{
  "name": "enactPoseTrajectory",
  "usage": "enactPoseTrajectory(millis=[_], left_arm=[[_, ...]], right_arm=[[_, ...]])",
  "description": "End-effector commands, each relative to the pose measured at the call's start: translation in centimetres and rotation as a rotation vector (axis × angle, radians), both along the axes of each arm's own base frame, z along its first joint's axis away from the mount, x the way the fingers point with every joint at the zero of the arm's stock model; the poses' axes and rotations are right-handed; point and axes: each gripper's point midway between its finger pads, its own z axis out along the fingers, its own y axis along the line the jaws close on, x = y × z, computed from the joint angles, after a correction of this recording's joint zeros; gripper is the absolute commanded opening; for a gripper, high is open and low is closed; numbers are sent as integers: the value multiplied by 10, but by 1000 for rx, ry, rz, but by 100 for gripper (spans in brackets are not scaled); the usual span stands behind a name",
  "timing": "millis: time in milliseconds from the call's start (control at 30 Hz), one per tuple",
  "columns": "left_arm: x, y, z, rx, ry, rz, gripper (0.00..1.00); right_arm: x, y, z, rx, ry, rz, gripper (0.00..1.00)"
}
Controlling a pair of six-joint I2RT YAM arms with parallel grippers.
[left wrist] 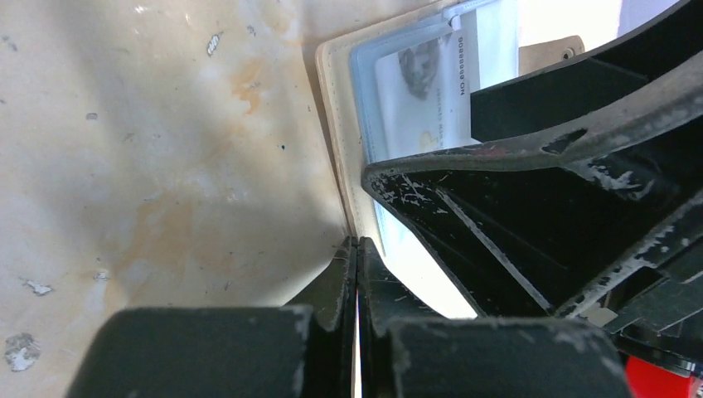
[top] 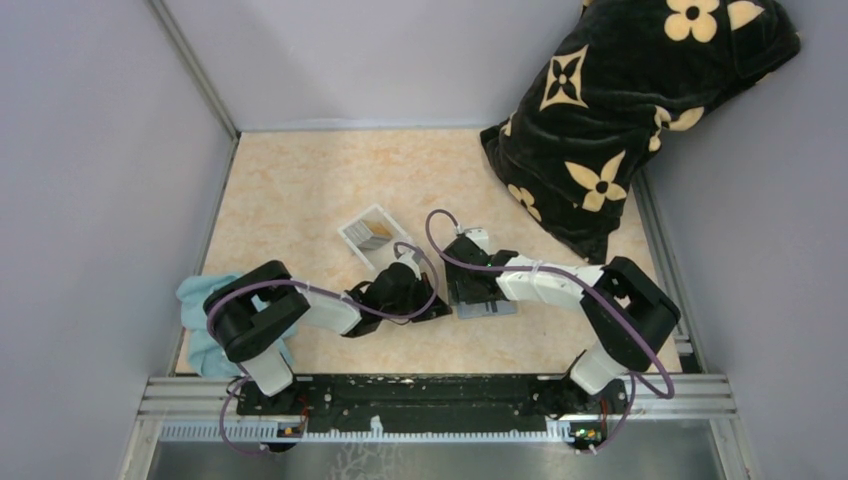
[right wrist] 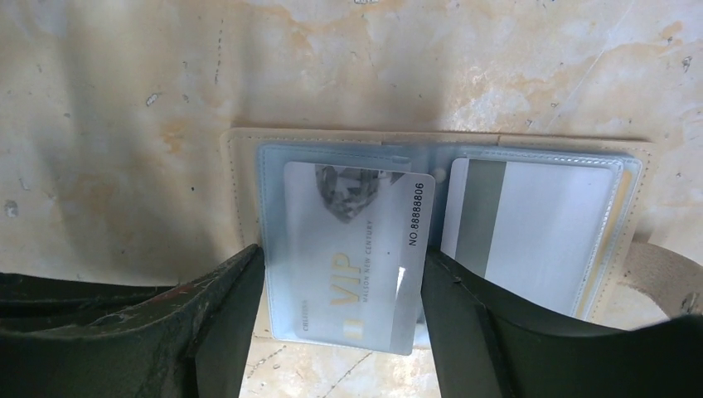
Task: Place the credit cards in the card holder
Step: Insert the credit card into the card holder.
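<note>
Tan card holder [right wrist: 240, 166] lies unfolded at the tray's [top: 350, 235] 4 o'clock, likely pinned at its 9 o'clock edge by the closed left gripper [left wrist: 357, 257] while the empty, wide-spread right gripper [right wrist: 340, 282] straddles its sleeved silvery card [right wrist: 348, 232].

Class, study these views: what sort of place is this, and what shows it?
Probably a lab robot test cell: a left arm and right arm bolted to a metal rail, plain grey walls boxing in the tabletop, and staged props such as the card holder and plastic tray.
</note>
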Motion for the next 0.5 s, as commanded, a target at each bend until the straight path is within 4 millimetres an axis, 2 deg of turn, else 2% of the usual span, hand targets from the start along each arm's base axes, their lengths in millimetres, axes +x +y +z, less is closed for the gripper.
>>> enactPoseTrajectory(millis=[0,300,467], left_arm=[[-16,16,-29,56,75,1,0],[-19,19,-31,18,89,25,0],[-21,22,-33,4,98,37,0]], right_arm=[[-26,-20,-54,-127,118,-27,68],[-33,-20,-64,-206,124,-31,68],[-32,-16,-61,-196,112,-37,59]])
